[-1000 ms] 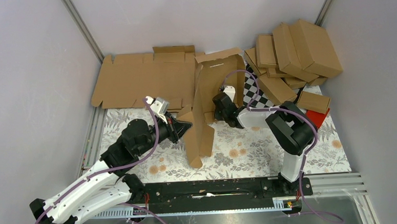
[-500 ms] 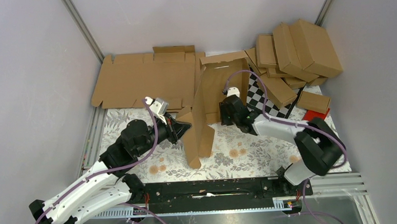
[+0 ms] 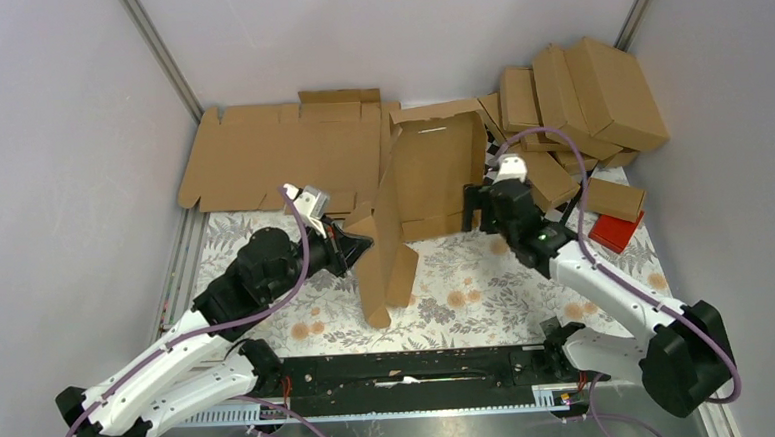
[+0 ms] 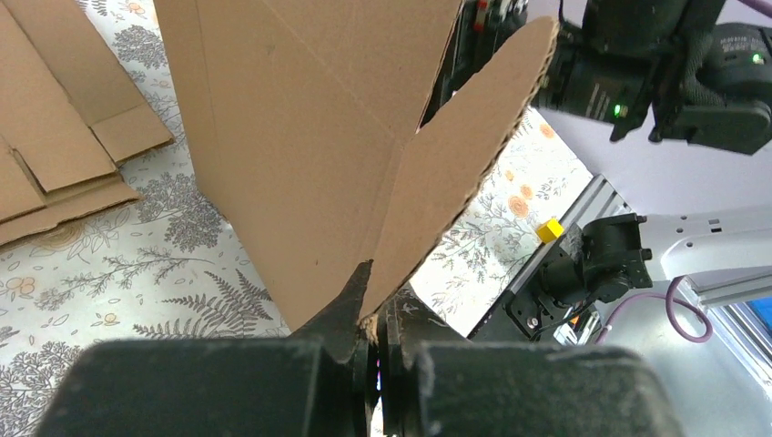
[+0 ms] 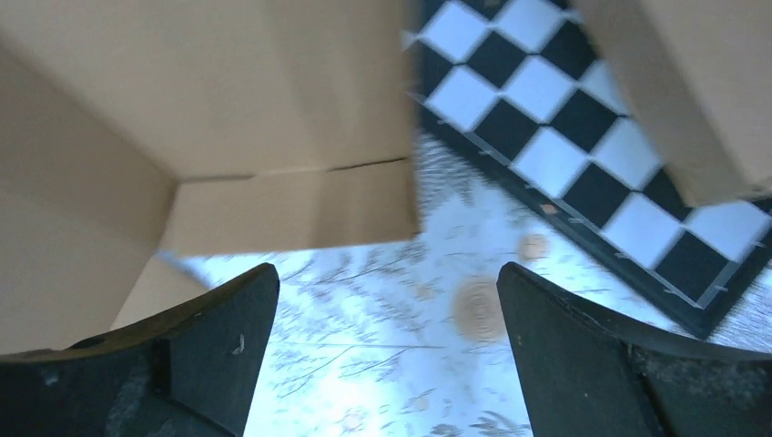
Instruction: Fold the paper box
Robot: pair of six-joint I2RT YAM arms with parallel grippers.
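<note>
The paper box [image 3: 431, 176] is a brown cardboard piece, partly folded, with one panel leaning back and a side flap standing up near the mat's centre. My left gripper [image 3: 360, 248] is shut on the lower corner of that upright flap; the left wrist view shows the flap's edge [image 4: 455, 146] pinched where the gripper [image 4: 375, 291] closes. My right gripper [image 3: 483, 208] stands open just off the box's right front corner, touching nothing. Between its fingers [image 5: 387, 282] only the flowered mat shows, with the box [image 5: 228, 91] above and to the left.
A flat unfolded cardboard sheet [image 3: 280, 154] lies at the back left. Folded cartons [image 3: 577, 98] are piled at the back right, with a small one [image 3: 613, 199] and a red block [image 3: 615, 232] below them. A checkered board [image 5: 564, 118] lies right of the box.
My right gripper opened, let go of the box panel and drew back to the right. The panel shifted slightly to the right. My left gripper kept its hold.
</note>
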